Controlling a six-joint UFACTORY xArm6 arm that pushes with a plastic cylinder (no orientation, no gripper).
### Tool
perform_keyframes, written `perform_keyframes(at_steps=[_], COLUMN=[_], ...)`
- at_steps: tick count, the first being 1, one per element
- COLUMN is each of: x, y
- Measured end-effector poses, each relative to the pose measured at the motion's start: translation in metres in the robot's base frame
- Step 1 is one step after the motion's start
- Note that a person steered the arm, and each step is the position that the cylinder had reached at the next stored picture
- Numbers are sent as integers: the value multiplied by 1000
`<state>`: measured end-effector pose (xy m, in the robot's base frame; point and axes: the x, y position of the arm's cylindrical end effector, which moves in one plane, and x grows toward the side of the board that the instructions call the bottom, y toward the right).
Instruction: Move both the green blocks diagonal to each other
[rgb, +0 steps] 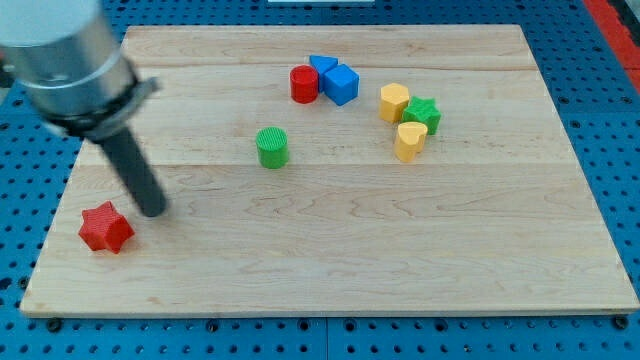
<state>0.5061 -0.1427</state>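
A green cylinder (271, 146) stands left of the board's middle. A green star (423, 113) sits at the upper right, wedged between a yellow hexagon block (394, 101) and a yellow heart block (409, 141). My tip (153, 209) rests on the board at the left, far left and below the green cylinder, just up and right of a red star (105, 228).
A red cylinder (304, 83) and two blue blocks (340, 83) (322, 65) cluster near the view's top centre. The wooden board (330, 260) lies on a blue pegboard; its left edge is close to the red star.
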Motion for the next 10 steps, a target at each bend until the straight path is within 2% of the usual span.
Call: perform_keyframes(at_steps=[1, 2, 3, 4, 5, 6, 7, 8, 9, 10], x=[-8, -43, -111, -116, -65, -81, -111, -42, -3, -49], y=[136, 262, 296, 215, 104, 127, 112, 5, -29, 45])
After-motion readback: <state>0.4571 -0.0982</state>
